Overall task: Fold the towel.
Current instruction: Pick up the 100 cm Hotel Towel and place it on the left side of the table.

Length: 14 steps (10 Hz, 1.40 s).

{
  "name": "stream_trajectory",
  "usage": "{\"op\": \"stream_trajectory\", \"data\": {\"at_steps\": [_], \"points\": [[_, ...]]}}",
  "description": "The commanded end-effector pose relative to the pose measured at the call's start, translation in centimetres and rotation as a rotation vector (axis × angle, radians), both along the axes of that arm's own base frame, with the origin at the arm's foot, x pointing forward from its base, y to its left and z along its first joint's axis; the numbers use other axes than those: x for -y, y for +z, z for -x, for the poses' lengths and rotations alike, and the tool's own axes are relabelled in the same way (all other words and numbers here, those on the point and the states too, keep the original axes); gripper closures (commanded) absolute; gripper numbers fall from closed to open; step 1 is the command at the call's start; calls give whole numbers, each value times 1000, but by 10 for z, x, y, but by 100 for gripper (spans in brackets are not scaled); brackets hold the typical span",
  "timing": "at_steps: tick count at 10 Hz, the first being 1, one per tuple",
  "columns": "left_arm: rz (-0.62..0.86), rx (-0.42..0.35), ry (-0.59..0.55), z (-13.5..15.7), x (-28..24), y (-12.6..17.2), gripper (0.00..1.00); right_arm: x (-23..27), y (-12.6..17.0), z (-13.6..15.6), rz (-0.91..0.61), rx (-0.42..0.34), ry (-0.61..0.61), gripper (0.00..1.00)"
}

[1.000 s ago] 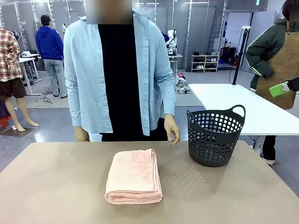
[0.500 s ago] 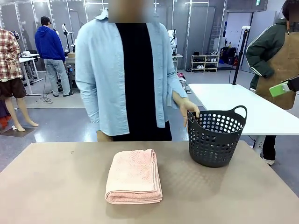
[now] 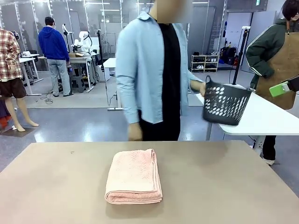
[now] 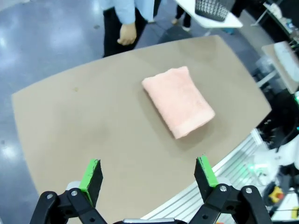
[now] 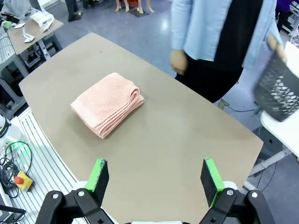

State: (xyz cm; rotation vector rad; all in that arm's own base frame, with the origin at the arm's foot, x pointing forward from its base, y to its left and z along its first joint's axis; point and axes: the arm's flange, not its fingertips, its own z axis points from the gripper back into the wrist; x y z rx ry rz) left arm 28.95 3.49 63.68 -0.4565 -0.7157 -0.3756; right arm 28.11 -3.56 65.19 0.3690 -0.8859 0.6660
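Over on the left, the left gripper (image 4: pixel 147 175) is hanging high above the bench (image 3: pixel 56 186), its green pads (image 4: pixel 91 173) spread wide and holding nothing. Moving toward the middle, the towel (image 3: pixel 134 176) is lying flat on the bench as a neat layered rectangle, its rounded fold facing the robot's side and its stacked edges showing along one flank in the right wrist view. It looks already folded, so I'd judge little is left to do. Being terry cloth, it is likely soft, light and floppy, sagging if lifted from one point; a pinch through a corner's stacked layers would probably keep them together better than a grab at the middle. Behind it, the person (image 3: pixel 152 70) is turning away, carrying the dark perforated basket (image 3: pixel 226 103) toward the white table (image 3: pixel 266 121) on the right. Farthest right, the right gripper (image 5: pixel 154 179) is hovering above the bench with jaws fully apart, empty too.
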Motion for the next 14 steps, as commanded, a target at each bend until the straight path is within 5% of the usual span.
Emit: {"op": "stream_trajectory", "data": {"at_steps": [1, 10, 14], "points": [[98, -69, -30, -46, 3, -10, 0, 0, 1, 1, -3, -4, -16, 0], [423, -405, -24, -177, 94, -199, 0, 0, 1, 1, -3, -4, -16, 0], [448, -523, 46, -220, 136, -270, 0, 0, 1, 1, -3, -4, -16, 0]]}}
